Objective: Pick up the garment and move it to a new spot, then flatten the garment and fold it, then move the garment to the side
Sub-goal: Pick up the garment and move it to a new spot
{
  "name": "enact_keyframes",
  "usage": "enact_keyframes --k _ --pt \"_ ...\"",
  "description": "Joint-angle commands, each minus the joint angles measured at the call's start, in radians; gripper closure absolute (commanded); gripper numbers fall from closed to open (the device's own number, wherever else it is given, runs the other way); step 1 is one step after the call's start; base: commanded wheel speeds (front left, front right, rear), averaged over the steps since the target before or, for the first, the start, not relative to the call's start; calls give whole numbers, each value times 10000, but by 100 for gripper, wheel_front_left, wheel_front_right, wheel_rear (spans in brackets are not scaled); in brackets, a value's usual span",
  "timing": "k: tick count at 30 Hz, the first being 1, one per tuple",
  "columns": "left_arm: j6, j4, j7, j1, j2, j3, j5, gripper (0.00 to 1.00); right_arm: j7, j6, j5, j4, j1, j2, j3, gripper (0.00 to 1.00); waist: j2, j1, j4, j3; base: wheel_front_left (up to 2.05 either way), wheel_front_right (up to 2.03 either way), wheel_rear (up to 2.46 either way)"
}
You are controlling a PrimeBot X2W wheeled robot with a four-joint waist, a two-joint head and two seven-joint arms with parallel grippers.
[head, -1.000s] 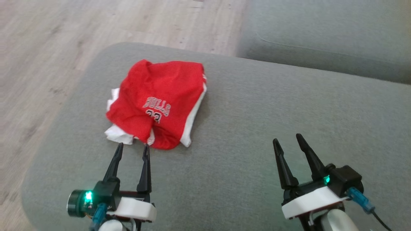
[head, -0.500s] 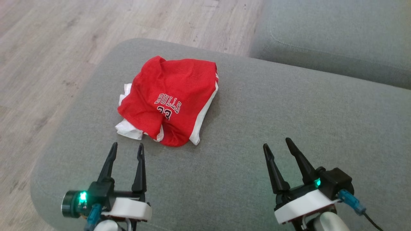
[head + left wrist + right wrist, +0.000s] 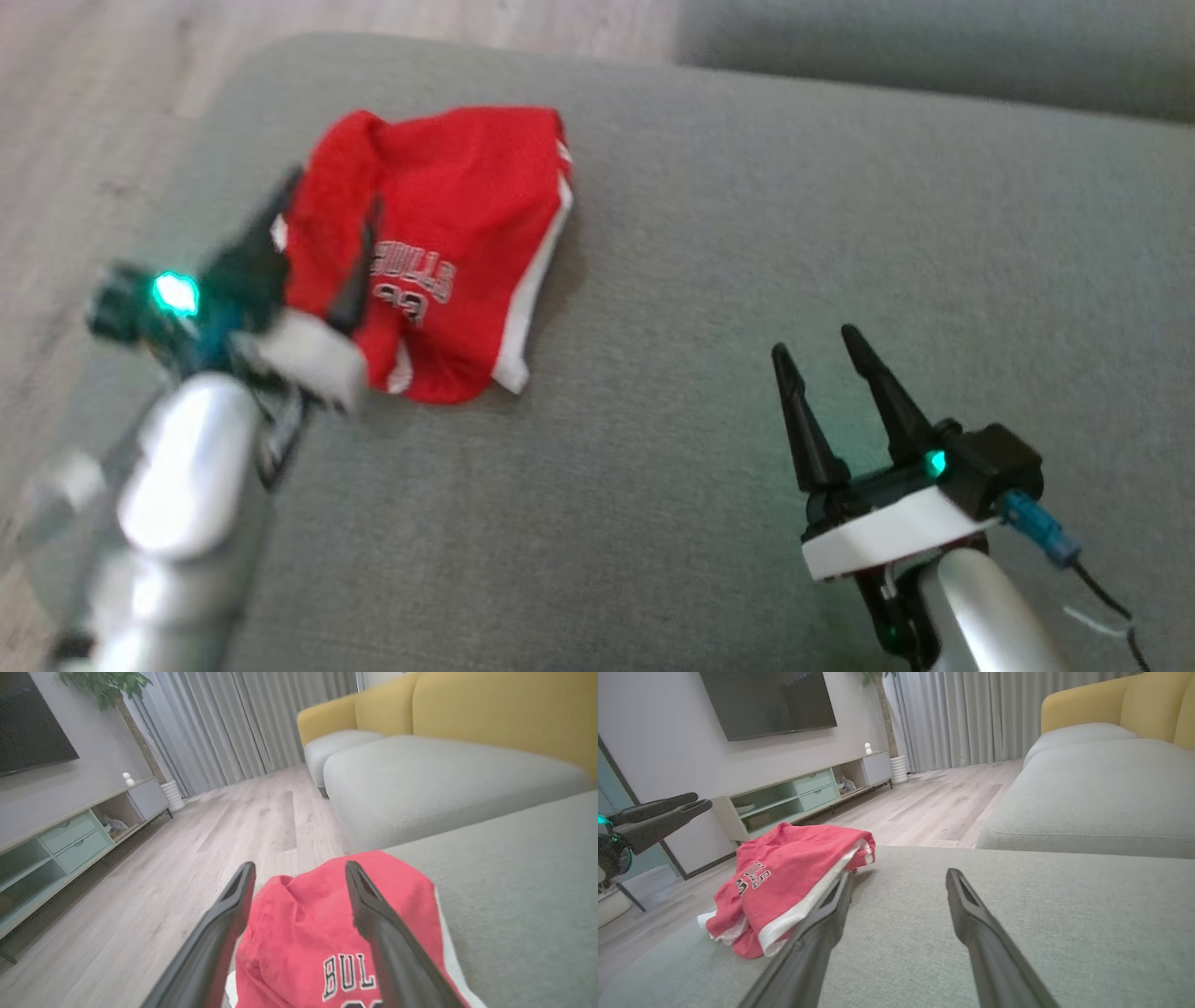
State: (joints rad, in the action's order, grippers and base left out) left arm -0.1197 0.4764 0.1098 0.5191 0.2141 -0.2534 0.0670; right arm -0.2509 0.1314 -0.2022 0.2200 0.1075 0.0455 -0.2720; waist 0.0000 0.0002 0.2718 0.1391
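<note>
The garment (image 3: 457, 233) is a crumpled red jersey with white trim and lettering, lying on the grey cushion (image 3: 747, 233) at its left part. My left gripper (image 3: 331, 201) hangs open above the garment's left side, blurred by motion, nothing between its fingers. In the left wrist view the garment (image 3: 303, 938) shows below and between the two spread fingers. My right gripper (image 3: 822, 341) stands open over bare cushion, well right of the garment. The right wrist view has the garment (image 3: 784, 877) at left and the left gripper (image 3: 698, 801) raised above and to the left of it.
The grey cushion's left edge drops to a pale wood floor (image 3: 84, 84). A second grey seat (image 3: 934, 47) lies beyond, with yellow backrests (image 3: 490, 714). A TV (image 3: 766, 702) and low cabinet (image 3: 803, 793) stand across the room.
My left arm has risen and moved forward from the cushion's near edge to over the garment. The head camera has shifted. The right gripper stays open and has hardly moved.
</note>
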Motion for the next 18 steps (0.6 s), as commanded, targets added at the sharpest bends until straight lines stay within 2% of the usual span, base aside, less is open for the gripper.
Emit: enact_keyframes --k 1,4,10,18 --pt "-52 255 -463 1028 673 148 59 0 -109 -7 36 -400 421 47 -181 0 0 -2 -520 561 0 0 0" --pt "-86 972 -1069 1775 1019 -59 171 0 -109 -7 39 -442 572 47 -218 0 0 -2 -745 767 0 0 0" --pt "-105 2736 -2290 3205 1634 -554 1148 0 -109 -7 -6 -547 819 47 -328 0 0 -2 -1319 1207 0 0 0" --pt "-107 4424 -2584 3978 1982 -824 2232 0 -109 -7 111 -608 970 47 -257 0 0 -2 -1670 1504 0 0 0"
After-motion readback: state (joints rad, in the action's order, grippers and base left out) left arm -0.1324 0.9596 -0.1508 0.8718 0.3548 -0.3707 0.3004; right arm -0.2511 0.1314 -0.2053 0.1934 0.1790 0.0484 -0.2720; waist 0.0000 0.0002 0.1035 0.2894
